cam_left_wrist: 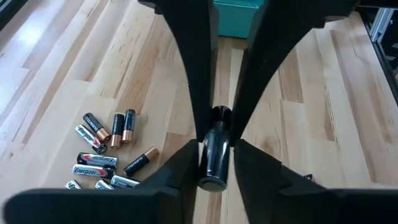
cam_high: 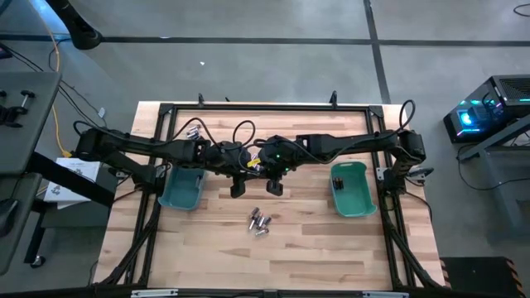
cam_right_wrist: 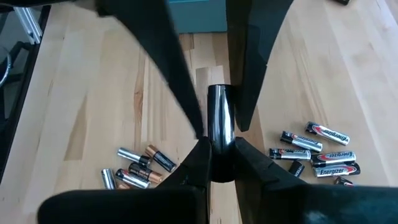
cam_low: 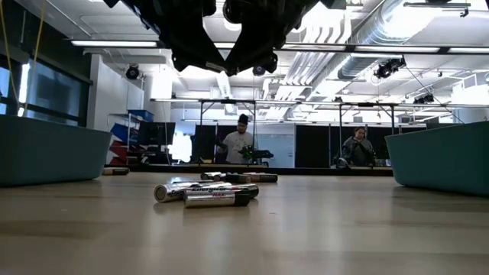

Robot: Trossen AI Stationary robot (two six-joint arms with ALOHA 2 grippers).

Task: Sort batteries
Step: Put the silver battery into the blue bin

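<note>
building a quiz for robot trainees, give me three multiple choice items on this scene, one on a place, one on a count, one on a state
1. Where do the small cylindrical batteries lie?
A. on the floor
B. on the light wooden table
C. on a shelf

2. How many teal plastic bins are there?
A. one
B. two
C. four

3. How do the batteries rest?
A. upright
B. stacked in a tower
C. on their sides

Key: B, the pile sits on bare wood, with the left pincer and right pincer over mid-table behind it; B, one bin on each side; C, the low view shows them lying flat.
</note>
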